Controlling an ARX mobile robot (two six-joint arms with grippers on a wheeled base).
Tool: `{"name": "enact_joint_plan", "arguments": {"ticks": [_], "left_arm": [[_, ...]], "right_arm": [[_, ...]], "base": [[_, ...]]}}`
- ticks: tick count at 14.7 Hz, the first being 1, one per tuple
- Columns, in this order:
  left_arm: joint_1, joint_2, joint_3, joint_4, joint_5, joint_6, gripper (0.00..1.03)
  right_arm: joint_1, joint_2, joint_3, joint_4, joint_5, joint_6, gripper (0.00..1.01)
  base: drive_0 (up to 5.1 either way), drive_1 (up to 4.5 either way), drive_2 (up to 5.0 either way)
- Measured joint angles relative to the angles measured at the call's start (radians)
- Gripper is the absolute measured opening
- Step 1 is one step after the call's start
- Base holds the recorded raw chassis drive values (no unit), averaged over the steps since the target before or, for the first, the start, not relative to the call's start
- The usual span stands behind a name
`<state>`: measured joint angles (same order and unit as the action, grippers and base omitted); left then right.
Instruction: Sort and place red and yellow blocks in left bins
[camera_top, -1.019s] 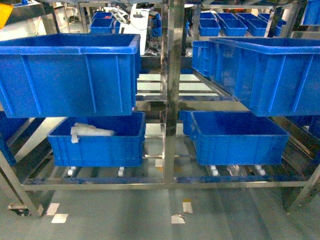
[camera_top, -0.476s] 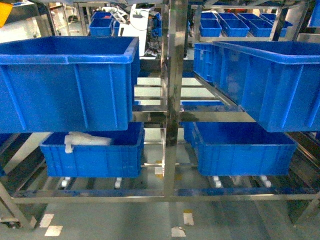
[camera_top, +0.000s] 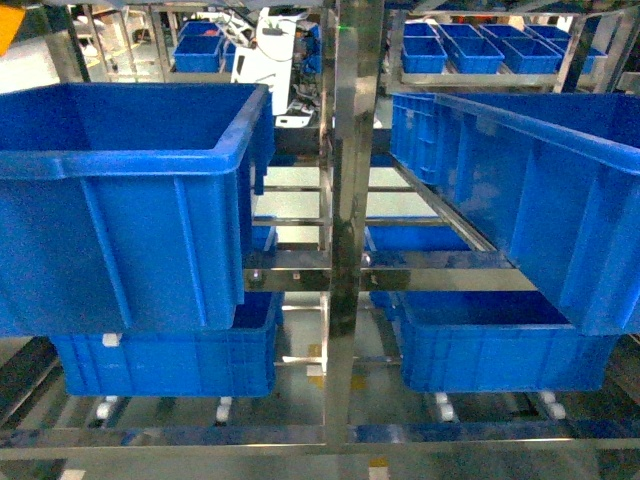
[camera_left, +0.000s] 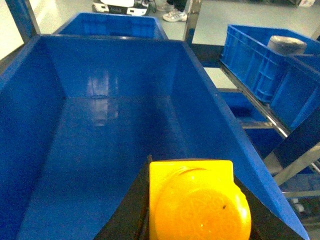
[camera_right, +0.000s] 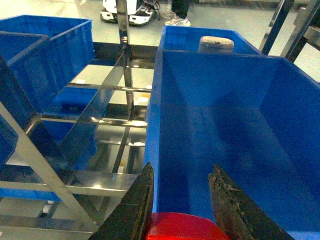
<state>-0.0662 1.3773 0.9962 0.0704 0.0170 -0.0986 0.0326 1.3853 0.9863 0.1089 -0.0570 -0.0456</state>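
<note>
The yellow block (camera_left: 197, 200), studs facing the camera, fills the bottom of the left wrist view. My left gripper (camera_left: 192, 167) is shut on it, above the near end of an upper left bin (camera_left: 30, 100) with nothing inside. In the right wrist view a red block (camera_right: 187, 227) sits between the dark fingers of my right gripper (camera_right: 182, 167), which is shut on it over the near left rim of a big blue crate (camera_right: 152, 125). The head view shows the upper left bin (camera_top: 120, 250) and the lower left bin (camera_top: 170, 365), but neither gripper.
A steel rack post (camera_top: 345, 230) splits the shelves down the middle. Right of it are an upper blue crate (camera_top: 540, 200) and a lower one (camera_top: 490, 350). Small blue trays (camera_top: 470, 50) line the back shelves. A grey cylinder (camera_right: 216, 44) lies in a far crate.
The head view has closed in on the rack, so the bins look larger. The upper left bin now hides the white thing in the lower left bin.
</note>
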Motion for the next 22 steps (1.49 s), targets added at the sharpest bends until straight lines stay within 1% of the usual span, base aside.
{"name": "enact_joint_plan", "arguments": {"ticks": [14,18,20,21,22], "left_arm": [[0.000,0.006,-0.001,-0.001,0.001,0.000,0.27],[0.000,0.006,-0.001,-0.001,0.001,0.000,0.27],[-0.001,0.006,-0.001,-0.001,0.001,0.000,0.27],[-0.001,0.006,-0.001,-0.001,0.001,0.000,0.27],[-0.001,0.006,-0.001,-0.002,0.001,0.000,0.27]], "right_arm": [[0.000,0.000,0.000,-0.002,0.000,0.000,0.28],[-0.007,-0.021,0.020,-0.122,-0.031,0.004,0.28],[-0.007,-0.019,0.084,-0.179,-0.051,0.003,0.28],[-0.011,-0.008,0.140,-0.233,-0.071,0.005,0.28],[-0.024,0.027,0.218,-0.297,-0.105,0.010,0.28]], "base": [[0.0,0.00,0.0],[0.0,0.00,0.0],[0.0,0.00,0.0],[0.0,0.00,0.0],[0.0,0.00,0.0]]}}
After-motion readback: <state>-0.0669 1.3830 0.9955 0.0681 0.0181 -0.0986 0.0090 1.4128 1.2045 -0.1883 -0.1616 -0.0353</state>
